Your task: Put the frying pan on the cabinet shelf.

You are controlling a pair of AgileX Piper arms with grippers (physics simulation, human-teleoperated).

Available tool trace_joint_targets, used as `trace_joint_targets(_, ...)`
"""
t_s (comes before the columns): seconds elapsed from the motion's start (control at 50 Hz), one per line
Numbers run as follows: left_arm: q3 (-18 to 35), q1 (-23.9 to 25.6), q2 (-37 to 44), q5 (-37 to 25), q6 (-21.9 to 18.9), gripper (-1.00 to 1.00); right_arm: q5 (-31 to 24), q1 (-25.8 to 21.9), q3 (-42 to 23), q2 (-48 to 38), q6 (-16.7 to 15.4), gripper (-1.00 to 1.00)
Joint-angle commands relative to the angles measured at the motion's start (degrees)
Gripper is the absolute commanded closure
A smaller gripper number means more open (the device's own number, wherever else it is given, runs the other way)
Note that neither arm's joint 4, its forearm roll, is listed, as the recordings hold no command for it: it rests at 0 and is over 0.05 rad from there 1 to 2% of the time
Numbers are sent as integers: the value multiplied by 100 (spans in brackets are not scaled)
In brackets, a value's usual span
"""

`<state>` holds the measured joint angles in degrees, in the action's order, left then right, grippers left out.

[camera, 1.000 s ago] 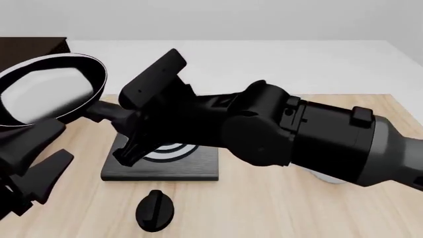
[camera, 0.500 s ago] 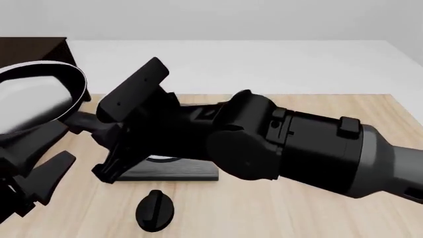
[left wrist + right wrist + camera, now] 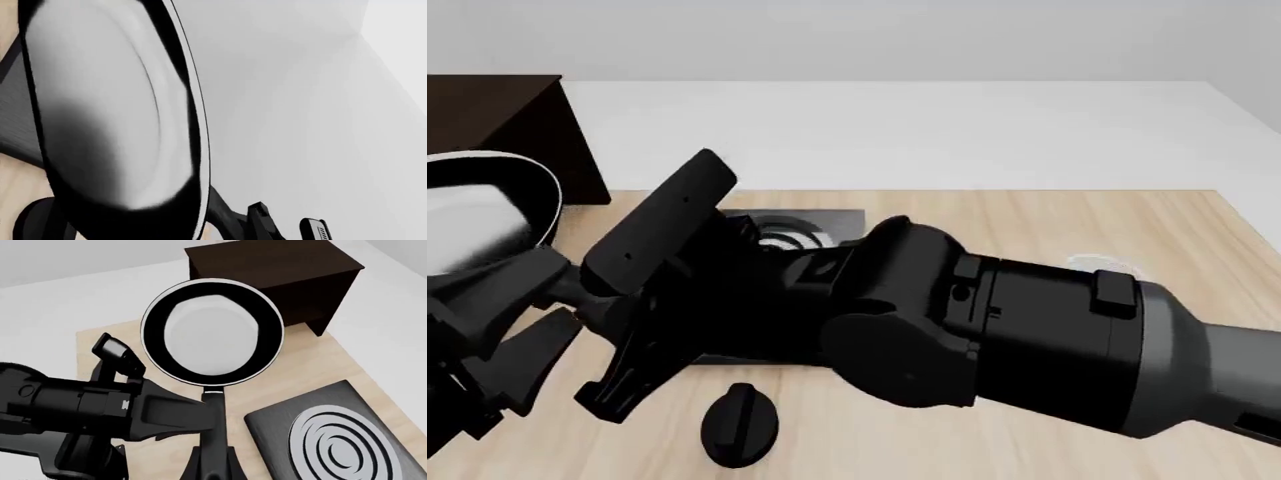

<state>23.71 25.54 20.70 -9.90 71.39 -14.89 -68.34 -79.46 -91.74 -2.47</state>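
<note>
Now the round black frying pan with pale grey inside (image 3: pixel 212 333), gripped by its slim handle in the right gripper's (image 3: pixel 212 467) jaws, has swung further toward nine o'clock, hanging above the table (image 3: pixel 988 420) near the dark brown wooden cabinet (image 3: pixel 280 270). Left gripper (image 3: pixel 501 330) jaws stand wide, holding nothing.

Frying pan (image 3: pixel 481 215) left of hob (image 3: pixel 794 232), before cabinet (image 3: pixel 507 120).

Frying pan (image 3: pixel 212 333) hangs in the right gripper just beside the dark cabinet (image 3: pixel 280 275); its handle (image 3: pixel 215 432) runs alongside the hob plate (image 3: pixel 330 440).
</note>
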Motion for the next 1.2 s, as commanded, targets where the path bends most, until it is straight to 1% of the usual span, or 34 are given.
trace_joint_targets(0.02,-63,5,11,48,8,-100,102,-173,-108,164,127,100)
trace_joint_targets(0.18,-111,14,32,95,16,-100,128,-385,-38,202,150,100)
trace_joint_targets(0.22,-122,22,26,98,27,-100,146,-359,-10,225,211,100)
trace_joint_targets(0.26,-109,13,36,85,15,-100,123,-405,-41,215,166,100)
trace_joint_targets(0.3,-101,-8,34,85,15,-100,160,-412,-8,230,237,100)
trace_joint_targets(0.46,-190,0,21,181,49,-100,168,-437,9,246,228,100)
trace_joint_targets(0.48,-169,15,14,170,36,100,164,-443,7,245,219,100)
trace_joint_targets(0.56,-117,-18,-26,121,54,100,174,-440,19,256,231,100)
trace_joint_targets(0.8,-185,-177,-65,168,128,100,207,-447,44,282,242,100)
trace_joint_targets(0.88,-176,-234,-86,177,115,100,267,-458,85,353,105,100)
trace_joint_targets(0.9,-144,-213,-107,167,93,100,276,-473,102,383,143,-100)
trace_joint_targets(1.04,-102,-274,-134,100,102,100,389,-242,383,719,191,-100)
trace_joint_targets(1.2,-58,-308,-111,77,50,100,370,-138,575,1051,296,-100)
